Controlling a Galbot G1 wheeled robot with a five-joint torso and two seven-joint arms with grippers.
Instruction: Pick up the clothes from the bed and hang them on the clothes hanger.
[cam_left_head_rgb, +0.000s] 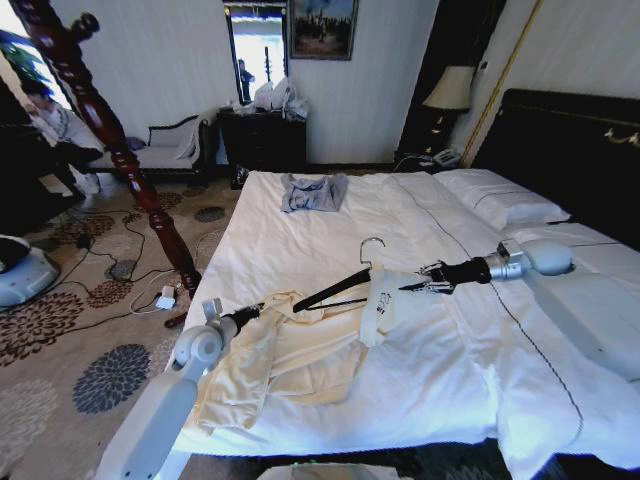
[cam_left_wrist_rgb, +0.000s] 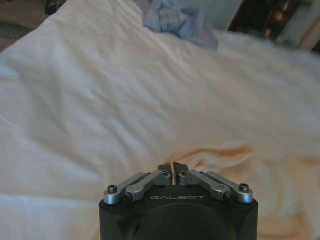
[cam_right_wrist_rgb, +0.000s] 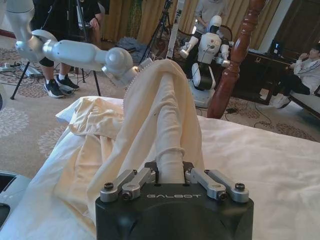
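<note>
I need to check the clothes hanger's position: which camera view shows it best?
The head view: the black clothes hanger is held above the bed, hook up, partly inside the cream clothes, which the right tool grips. The two wrist views show fabric and duvet, no clear hanger.

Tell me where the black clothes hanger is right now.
In the head view the clothes hanger is held above the bed, near its middle, between the left tool and right tool, with the cream clothes partly over it.

One bed (cam_left_head_rgb: 330, 215), one cream robe (cam_left_head_rgb: 300, 350), one black hanger (cam_left_head_rgb: 335, 288), one grey-blue garment (cam_left_head_rgb: 312, 192), two pillows (cam_left_head_rgb: 505, 200), one lamp (cam_left_head_rgb: 450, 90), two tools (cam_left_head_rgb: 408, 287).
</note>
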